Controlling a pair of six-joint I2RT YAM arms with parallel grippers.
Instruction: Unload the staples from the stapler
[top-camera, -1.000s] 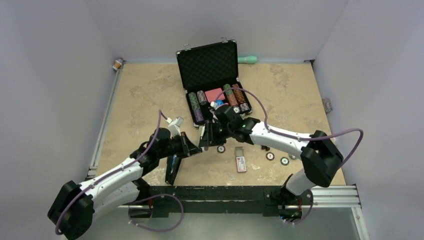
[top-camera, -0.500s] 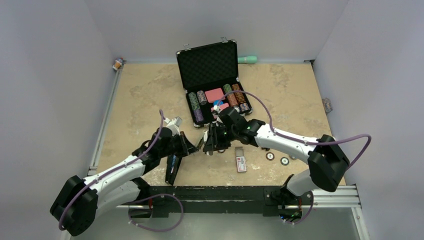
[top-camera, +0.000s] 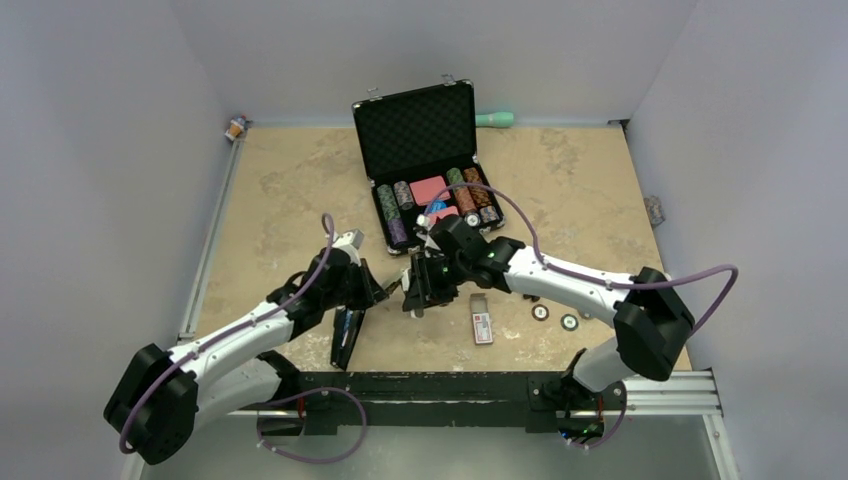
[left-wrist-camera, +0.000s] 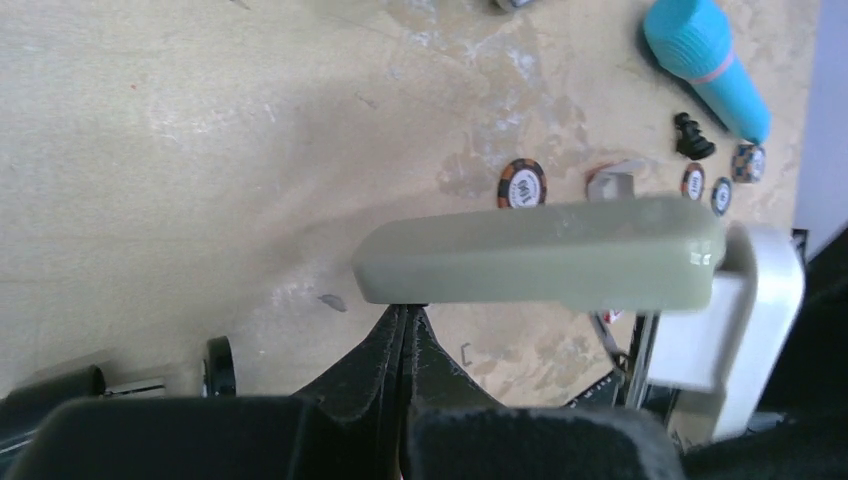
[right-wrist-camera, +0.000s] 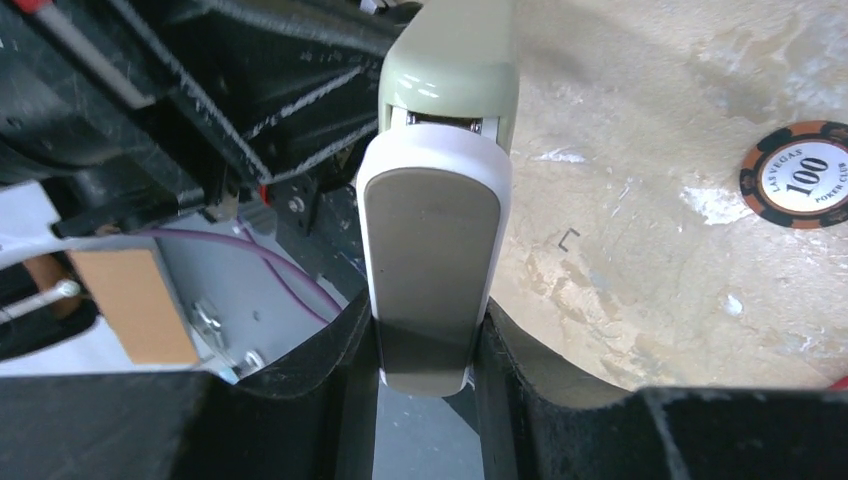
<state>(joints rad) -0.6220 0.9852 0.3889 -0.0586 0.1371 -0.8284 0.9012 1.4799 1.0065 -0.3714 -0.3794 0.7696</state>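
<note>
My right gripper (right-wrist-camera: 428, 325) is clamped on the white base of the stapler (right-wrist-camera: 435, 200), held above the table (top-camera: 290, 190) at the centre of the top view, between both arms; its long axis runs straight away from that claw, up the right wrist frame, and crosswise to my left gripper (left-wrist-camera: 405, 322), pinched together on nothing, tips touching the underside of the green top near its left end; the left arm, I judge, is free to work; legible writing: a poker chip (right-wrist-camera: 805, 175) reads "LAS VEGAS 100 POKER CLUB"; the small box (top-camera: 482, 320) has a label too small to read.
</note>
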